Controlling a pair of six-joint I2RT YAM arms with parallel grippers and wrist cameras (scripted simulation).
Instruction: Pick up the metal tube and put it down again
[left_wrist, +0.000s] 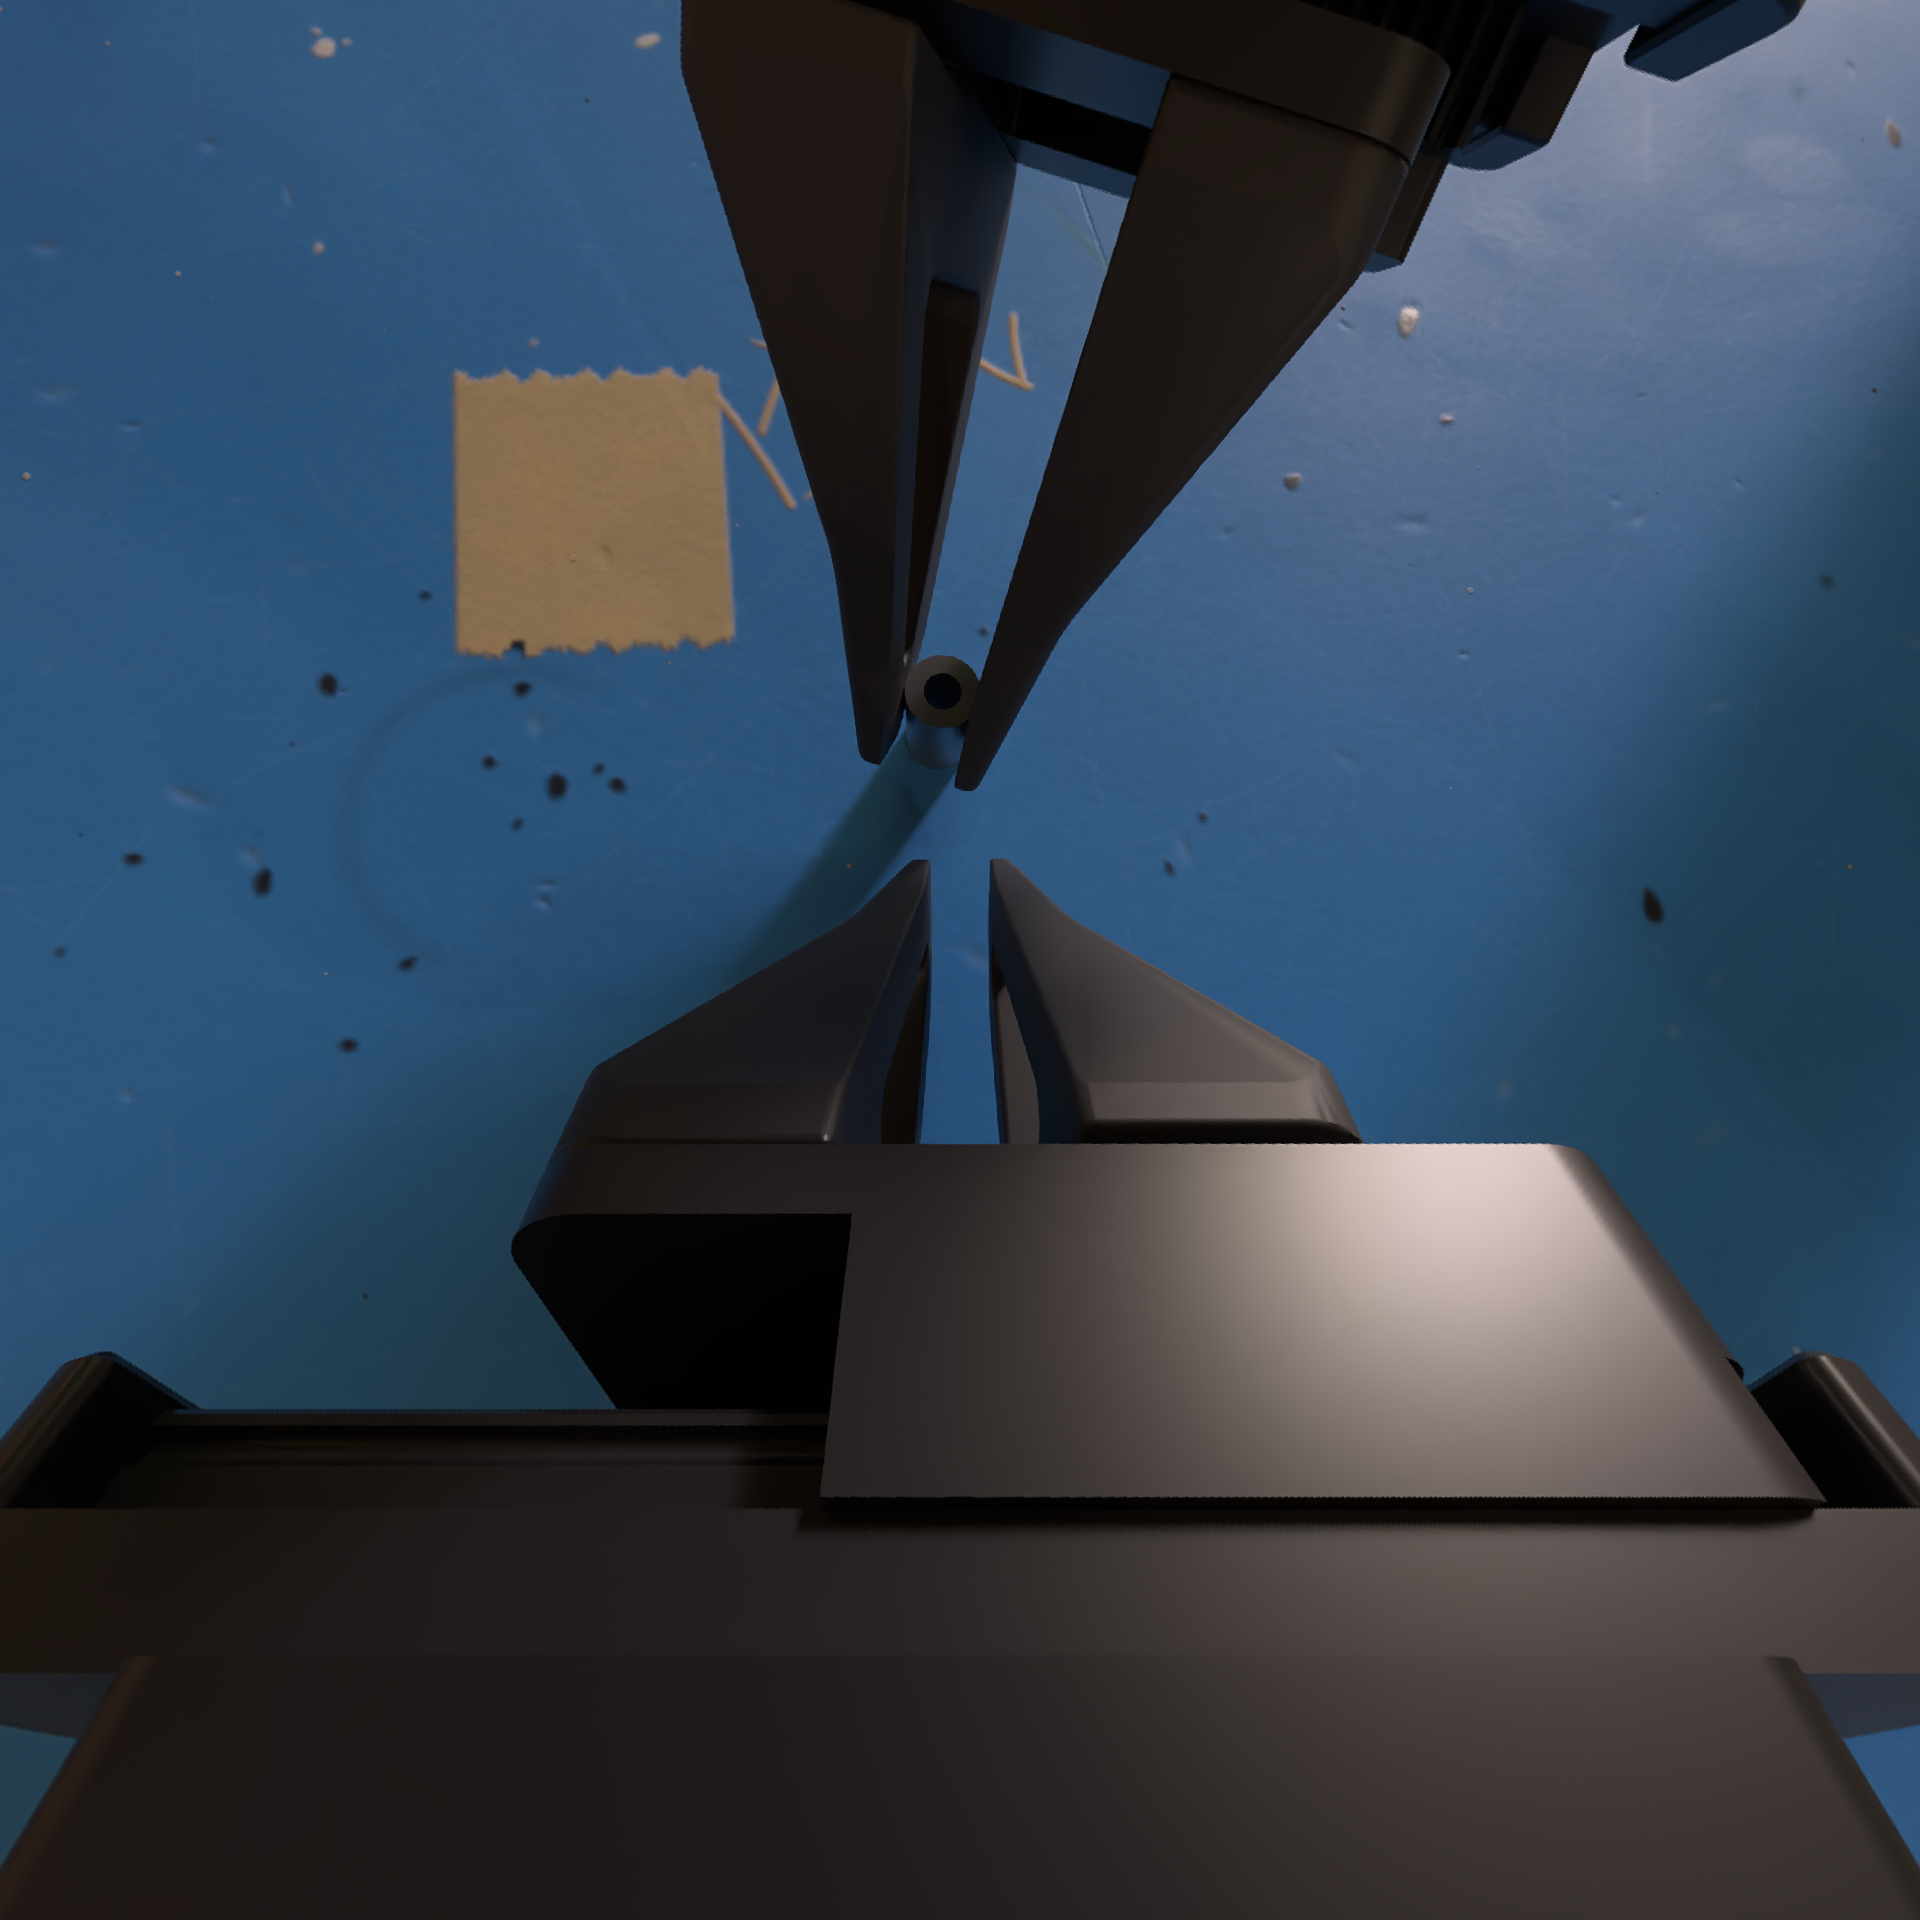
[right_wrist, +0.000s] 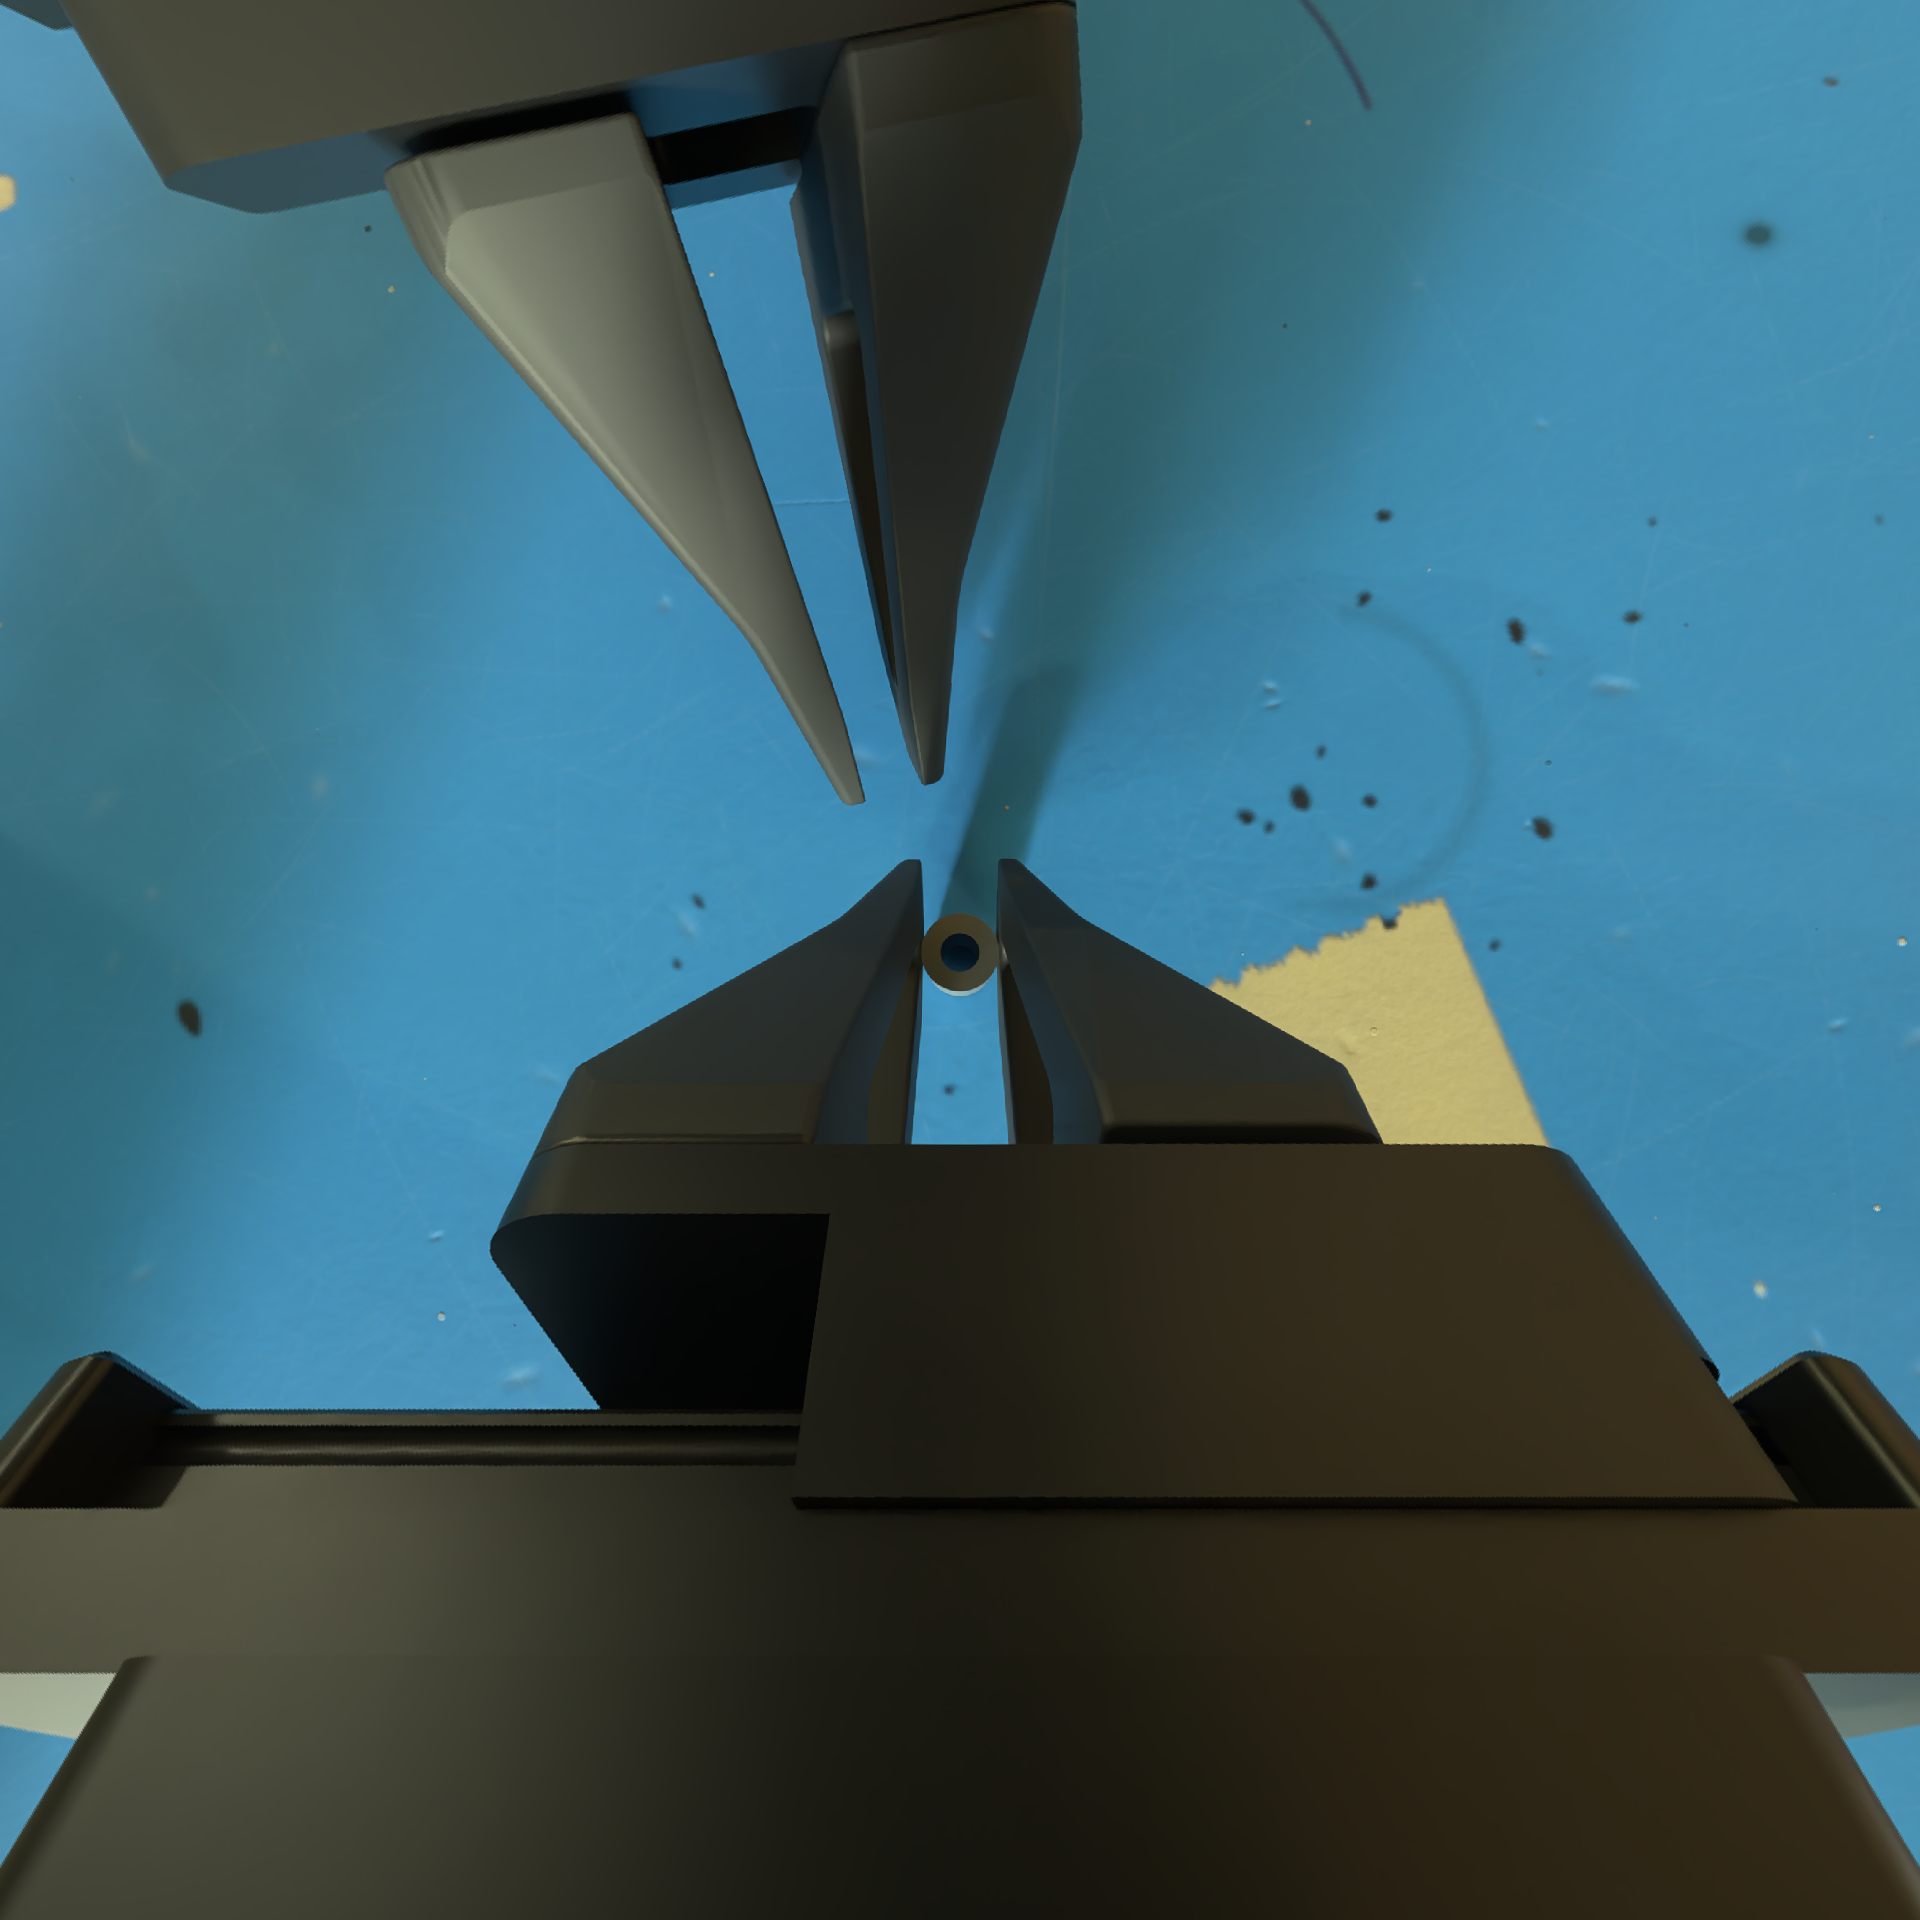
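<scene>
The metal tube (right_wrist: 959, 951) is a short grey cylinder seen end-on, with a dark bore. It sits between my right gripper's (right_wrist: 959, 862) two black fingers, which are shut on it just behind their tips, above the blue table. In the left wrist view the same tube (left_wrist: 940, 691) shows pinched near the tips of the right gripper (left_wrist: 920, 771), which reaches in from the top. My left gripper (left_wrist: 961, 864) faces it tip to tip, a short way off. Its jaws stand nearly together with only a narrow slit and nothing between them. It also shows in the right wrist view (right_wrist: 891, 792).
A tan torn-edged patch (left_wrist: 592, 509) lies flat on the blue table (left_wrist: 1558, 727), left of the grippers; in the right wrist view the patch (right_wrist: 1392, 1029) is at the right. Dark specks and a faint ring mark (right_wrist: 1455, 748) dot the surface.
</scene>
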